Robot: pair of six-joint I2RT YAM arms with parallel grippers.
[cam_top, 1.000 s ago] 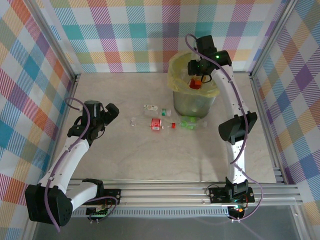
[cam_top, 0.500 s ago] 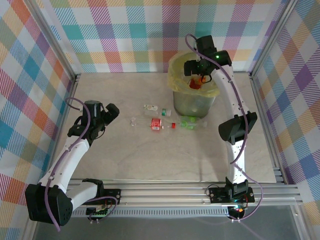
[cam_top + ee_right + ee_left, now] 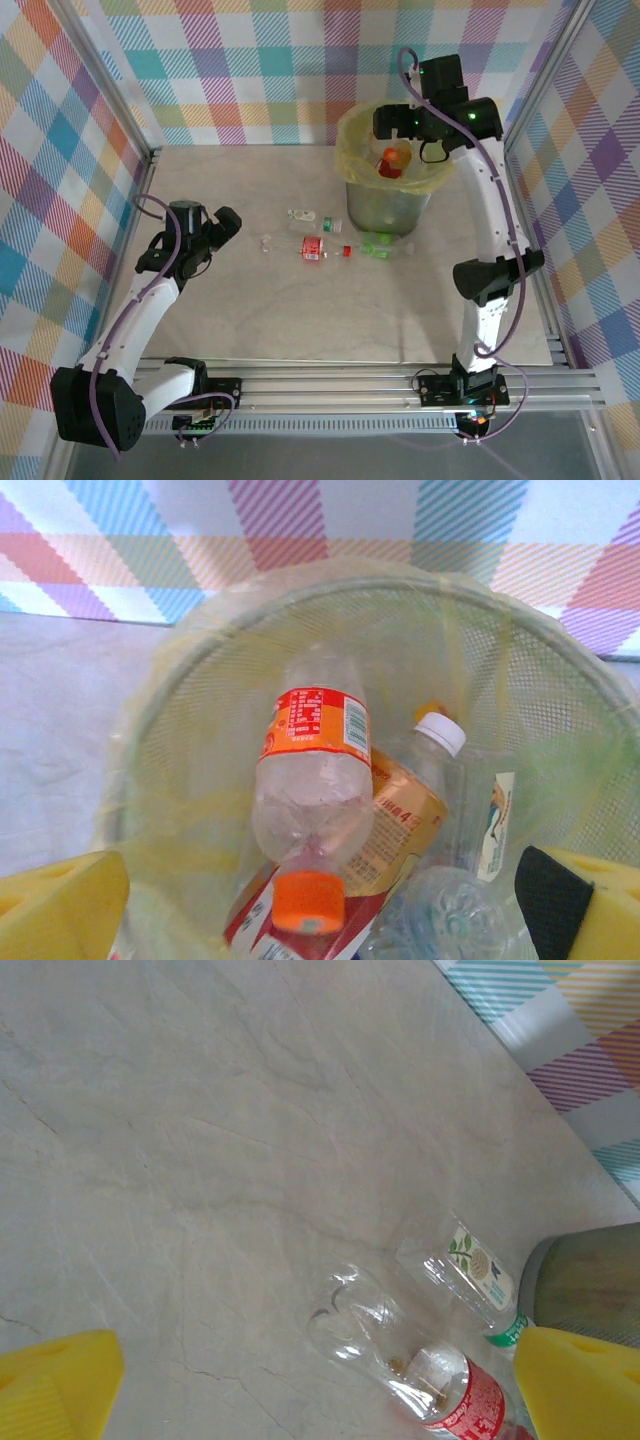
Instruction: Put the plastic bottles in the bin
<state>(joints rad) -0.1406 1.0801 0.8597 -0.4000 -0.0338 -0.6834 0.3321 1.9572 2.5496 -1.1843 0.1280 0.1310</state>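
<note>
Left fingers: Your left gripper (image 3: pixel 222 221) stands spread wide. Its yellow fingers (image 3: pixel 55 1385) sit at the two lower corners of the wrist view, and nothing is held.
Between the left fingers: A red-label bottle (image 3: pixel 405 1365) lies on its side on the table (image 3: pixel 200 1110), apart from both fingers.
Beyond that: A leaf-label bottle (image 3: pixel 465 1270), clear with a green cap, lies just past the red-label bottle. Its cap end is near the right-hand finger.
Right fingers: Your right gripper (image 3: pixel 385 123) hangs over the mouth of the bin (image 3: pixel 352 142). The fingers (image 3: pixel 60 905) are far apart and grip nothing.
Below the right fingers: An orange-label bottle (image 3: pixel 312 780) lies loose inside the bin, its orange cap toward the fingers. It rests on a red and gold-brown package, beside a white-capped bottle (image 3: pixel 415 790) and other clear ones.
Bin wall: You see mesh under a yellow liner, curving round beyond both right fingers.
From the left fingers toward the bin: A green bottle (image 3: pixel 378 245) lies at the bin's foot, farthest from those fingers.
</note>
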